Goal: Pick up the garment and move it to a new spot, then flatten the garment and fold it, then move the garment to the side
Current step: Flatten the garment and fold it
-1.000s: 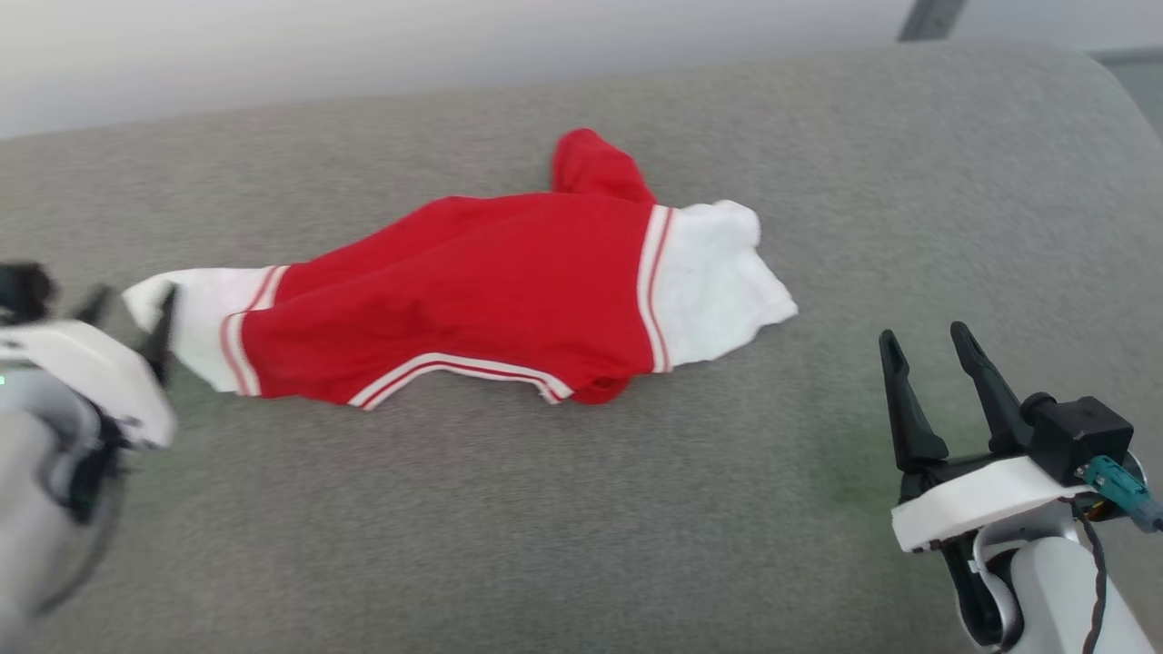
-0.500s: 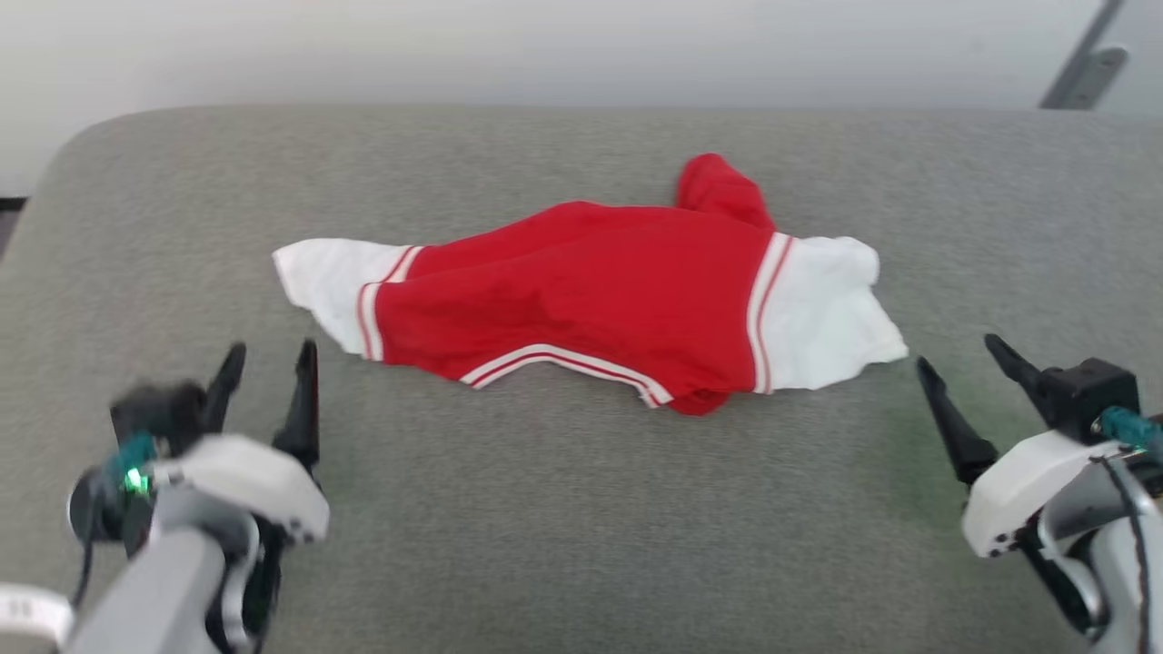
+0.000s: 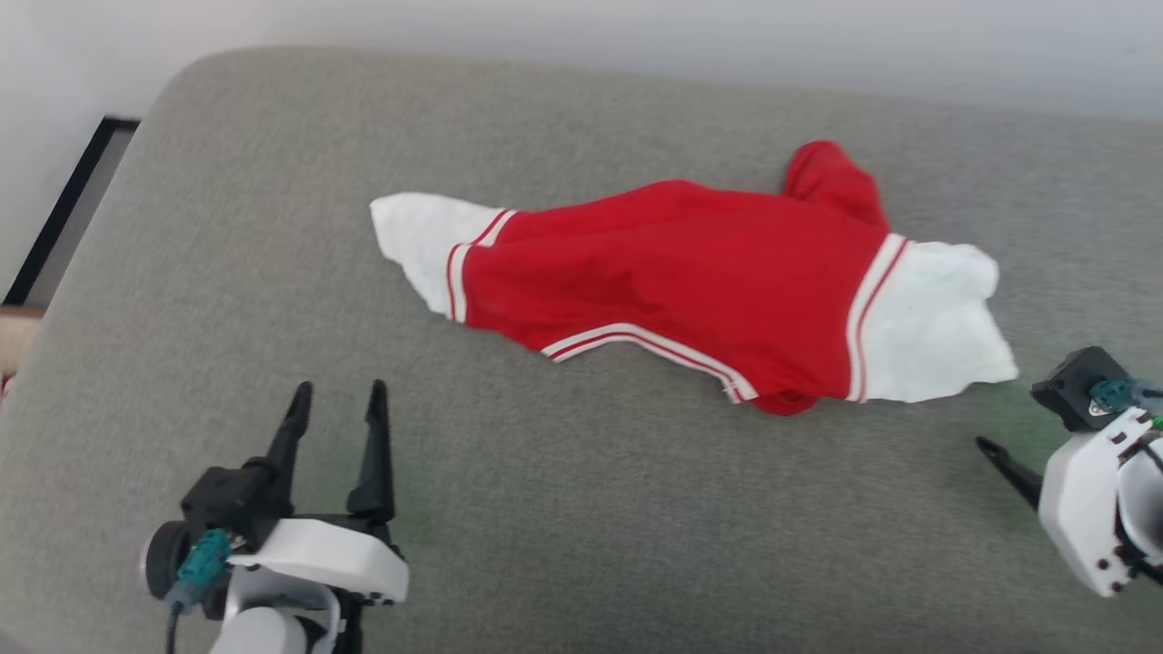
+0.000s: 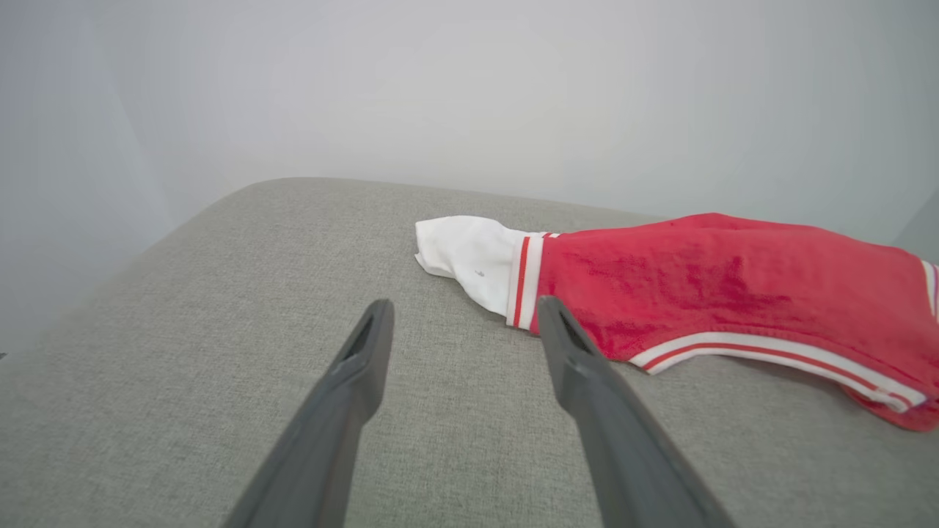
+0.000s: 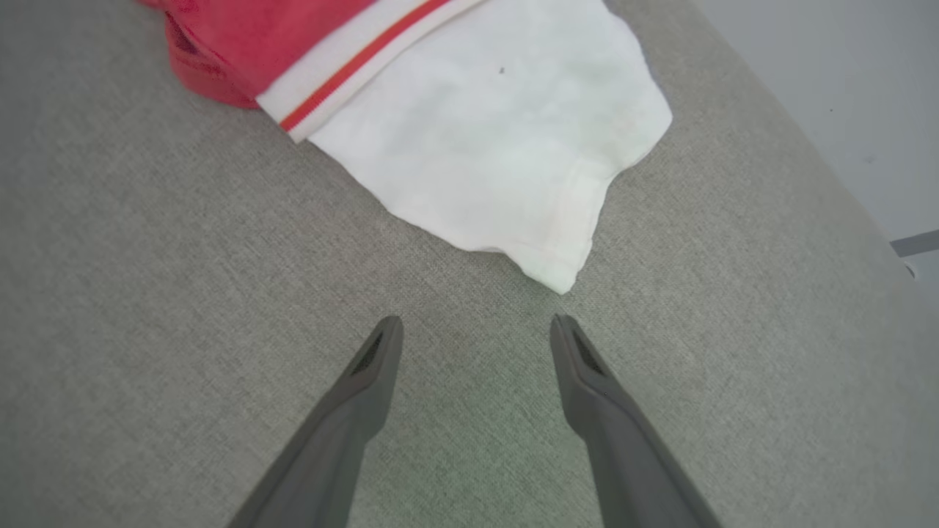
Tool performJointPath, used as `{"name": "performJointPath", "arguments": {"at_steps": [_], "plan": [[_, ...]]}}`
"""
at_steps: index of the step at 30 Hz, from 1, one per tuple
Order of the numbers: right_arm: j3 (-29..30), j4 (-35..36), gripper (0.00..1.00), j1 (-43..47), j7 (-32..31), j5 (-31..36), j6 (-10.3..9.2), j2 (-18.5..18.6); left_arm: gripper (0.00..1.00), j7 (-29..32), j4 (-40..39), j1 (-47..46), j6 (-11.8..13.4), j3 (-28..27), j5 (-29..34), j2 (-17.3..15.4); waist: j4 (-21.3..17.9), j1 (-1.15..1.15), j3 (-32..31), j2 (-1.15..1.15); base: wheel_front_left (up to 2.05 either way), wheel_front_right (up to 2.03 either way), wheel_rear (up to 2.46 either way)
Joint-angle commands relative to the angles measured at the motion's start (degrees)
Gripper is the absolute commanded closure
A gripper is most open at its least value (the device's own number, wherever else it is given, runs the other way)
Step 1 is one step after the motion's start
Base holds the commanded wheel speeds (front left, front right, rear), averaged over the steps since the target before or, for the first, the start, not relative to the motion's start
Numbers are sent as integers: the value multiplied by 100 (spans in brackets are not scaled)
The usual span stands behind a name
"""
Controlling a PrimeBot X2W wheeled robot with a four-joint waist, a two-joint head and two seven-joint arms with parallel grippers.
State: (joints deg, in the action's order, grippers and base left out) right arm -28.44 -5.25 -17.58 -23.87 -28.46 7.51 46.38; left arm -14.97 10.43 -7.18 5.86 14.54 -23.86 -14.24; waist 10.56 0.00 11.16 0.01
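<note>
Red garment (image 3: 690, 282) rumpled on grey cushion (image 3: 581, 527), nearer far edge; near side bare. Empty left gripper (image 3: 340, 385) spread wide, short of left sleeve (image 3: 413, 236). Empty right gripper (image 5: 477, 321) spread wide, tips just beside right sleeve (image 5: 484, 147) corner.

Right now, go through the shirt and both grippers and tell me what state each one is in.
garment: lying rumpled on the grey cushion, neither flat nor folded, held by neither gripper.
left gripper: open, empty, apart from the garment on its near side.
right gripper: open, empty, just short of the garment's white edge.
</note>
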Motion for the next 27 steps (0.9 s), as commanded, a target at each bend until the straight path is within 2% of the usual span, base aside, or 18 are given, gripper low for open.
{"name": "performJointPath", "arguments": {"at_steps": [1,4,7,14,18,19,20,21,22,27], "plan": [[-130,93,0,-144,-89,-91,-4,138,0,-29,-20,21,-60,-50,99,70,144,0,148,-1,0,0,0],[-627,292,0,-463,-303,-301,-4,624,0,-30,-48,-76,-246,-139,300,314,266,0,323,-1,0,0,0],[-1069,359,0,-809,-425,-442,-4,908,0,-30,-81,-127,-516,-267,342,578,391,0,492,-1,0,0,0],[-1750,95,0,-1493,-370,-614,-4,1219,0,-30,-56,-218,-980,-636,657,909,640,0,778,-1,0,0,0],[-2087,-21,0,-1664,-408,-635,-4,1255,0,-31,-78,-234,-1123,-794,732,996,665,0,842,-1,0,0,0],[-2175,-44,10,-1709,-417,-632,-4,1264,0,-31,-89,-237,-1152,-828,745,1008,665,0,849,-1,0,0,0],[-2268,-67,66,-1730,-450,-647,-4,1275,0,-31,-102,-243,-1180,-859,770,1013,664,0,850,-1,0,0,0],[-2330,-85,96,-1773,-443,-660,-4,1287,0,-30,-107,-245,-1195,-893,797,1020,658,0,848,-1,0,0,0],[-2372,-117,100,-1819,-421,-675,-5,1288,0,-31,-124,-259,-1221,-919,820,1028,649,0,845,-1,0,0,0],[-2550,-229,100,-1959,-307,-718,-15,1252,0,-30,-224,-364,-1290,-987,974,863,563,0,815,-1,0,0,0]]}}
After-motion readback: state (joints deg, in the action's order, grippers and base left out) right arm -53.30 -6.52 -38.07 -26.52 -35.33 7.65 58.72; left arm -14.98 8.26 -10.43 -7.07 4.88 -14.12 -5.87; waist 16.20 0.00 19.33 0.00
